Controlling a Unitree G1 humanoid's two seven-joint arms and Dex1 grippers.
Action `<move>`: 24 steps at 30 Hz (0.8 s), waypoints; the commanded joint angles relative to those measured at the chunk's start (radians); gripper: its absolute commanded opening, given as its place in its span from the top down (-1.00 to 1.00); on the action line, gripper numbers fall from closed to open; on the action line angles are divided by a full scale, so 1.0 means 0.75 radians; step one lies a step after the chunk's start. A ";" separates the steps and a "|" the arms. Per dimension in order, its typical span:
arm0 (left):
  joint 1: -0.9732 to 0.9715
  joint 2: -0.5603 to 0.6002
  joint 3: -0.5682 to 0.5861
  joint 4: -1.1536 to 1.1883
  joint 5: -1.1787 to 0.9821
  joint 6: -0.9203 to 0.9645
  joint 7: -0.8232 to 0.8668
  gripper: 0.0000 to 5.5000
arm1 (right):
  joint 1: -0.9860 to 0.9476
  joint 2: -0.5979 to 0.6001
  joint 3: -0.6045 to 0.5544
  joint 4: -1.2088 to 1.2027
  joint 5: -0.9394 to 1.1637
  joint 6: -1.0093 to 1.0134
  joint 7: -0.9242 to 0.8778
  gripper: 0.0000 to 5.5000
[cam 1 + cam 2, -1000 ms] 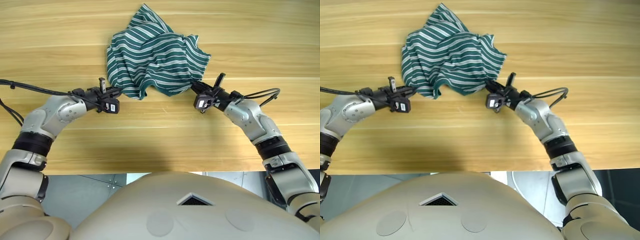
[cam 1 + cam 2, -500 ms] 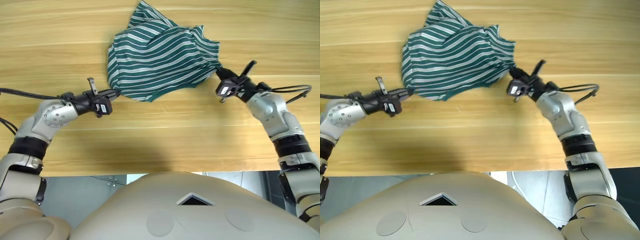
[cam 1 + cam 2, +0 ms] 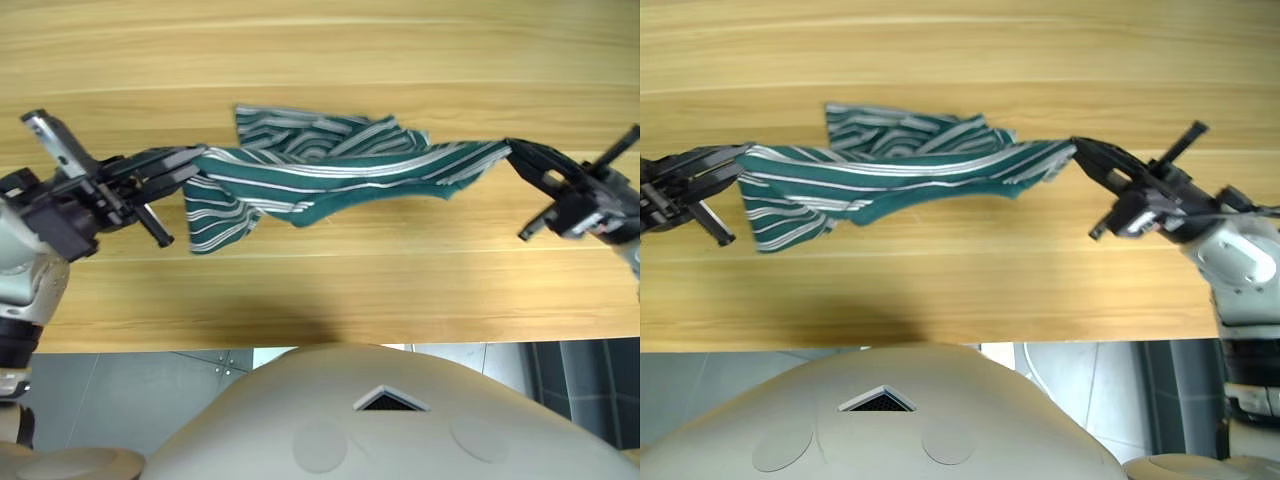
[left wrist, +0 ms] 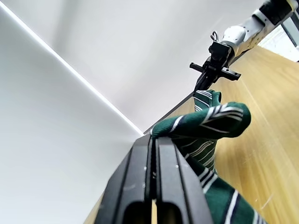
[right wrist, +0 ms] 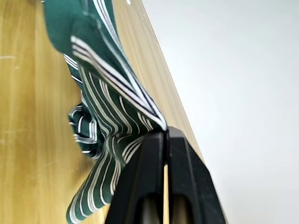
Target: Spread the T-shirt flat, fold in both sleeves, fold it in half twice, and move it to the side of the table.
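The green T-shirt (image 3: 330,178) with white stripes hangs stretched in a long band above the wooden table (image 3: 320,290), sagging slightly in the middle. My left gripper (image 3: 192,158) is shut on its left end, raised off the table at the left. My right gripper (image 3: 512,150) is shut on its right end, held up at the right. A loose flap (image 3: 215,220) droops below the left end. In the left wrist view the shut fingers (image 4: 154,161) pinch bunched cloth (image 4: 205,123), with the right gripper (image 4: 203,81) far off. The right wrist view has the fingers (image 5: 161,154) clamping striped fabric (image 5: 100,84).
Light wood tabletop runs across the whole view; its near edge (image 3: 320,345) lies just in front of my body. Grey floor (image 3: 160,385) shows below the edge.
Both grippers have lifted and pulled far apart, left one leftward, right one rightward. The shirt went from a crumpled heap on the table to a taut band in the air.
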 commanded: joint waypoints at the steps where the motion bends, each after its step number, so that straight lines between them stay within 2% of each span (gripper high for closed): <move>1: 0.232 0.071 0.272 -0.202 -0.188 0.010 -0.212 1.00 | 0.350 -0.152 -0.231 -0.188 0.387 -0.275 0.233 1.00; 3: 0.336 0.049 0.397 -0.255 -0.238 0.020 -0.335 1.00 | 0.503 -0.184 -0.321 -0.256 0.600 -0.376 0.367 1.00; 5: 0.340 0.018 0.435 -0.207 -0.172 0.046 -0.384 1.00 | 0.573 -0.197 -0.361 -0.279 0.772 -0.412 0.492 1.00; 8: 0.268 -0.032 0.381 -0.097 -0.030 0.106 -0.437 1.00 | 0.576 -0.190 -0.351 -0.274 0.954 -0.365 0.687 1.00; 10: 0.227 -0.046 0.335 -0.063 0.033 0.160 -0.481 1.00 | 0.494 -0.180 -0.293 -0.212 0.863 -0.279 0.726 1.00; 14: -0.178 -0.139 0.046 0.247 0.496 0.353 -0.541 1.00 | -0.065 -0.112 0.078 0.076 0.244 0.119 0.720 1.00; 16: -0.544 -0.237 -0.097 0.584 0.716 0.413 -0.613 1.00 | -0.529 -0.009 0.262 0.373 -0.079 0.266 0.739 1.00; 17: -0.815 -0.302 -0.161 0.826 0.843 0.451 -0.617 1.00 | -0.895 0.082 0.355 0.633 -0.281 0.353 0.664 1.00; 19: -1.428 -0.421 -0.239 1.312 1.084 0.607 -0.407 1.00 | -1.697 0.292 0.502 1.214 -0.607 0.607 0.255 1.00; 20: -1.674 -0.455 -0.263 1.480 1.187 0.678 -0.206 1.00 | -1.994 0.366 0.539 1.411 -0.706 0.720 0.015 1.00; 21: -1.960 -0.483 -0.258 1.615 1.274 0.792 0.216 1.00 | -2.275 0.397 0.498 1.550 -0.703 0.852 -0.279 1.00; 22: -2.227 -0.473 -0.184 1.703 1.259 0.911 0.609 1.00 | -2.500 0.367 0.423 1.611 -0.663 0.922 -0.489 1.00; 23: -2.413 -0.451 -0.104 1.745 1.214 0.963 0.836 1.00 | -2.647 0.316 0.354 1.630 -0.627 0.945 -0.630 1.00; 24: -2.527 -0.413 -0.021 1.750 1.157 0.953 0.953 1.00 | -2.712 0.250 0.298 1.607 -0.606 0.925 -0.705 1.00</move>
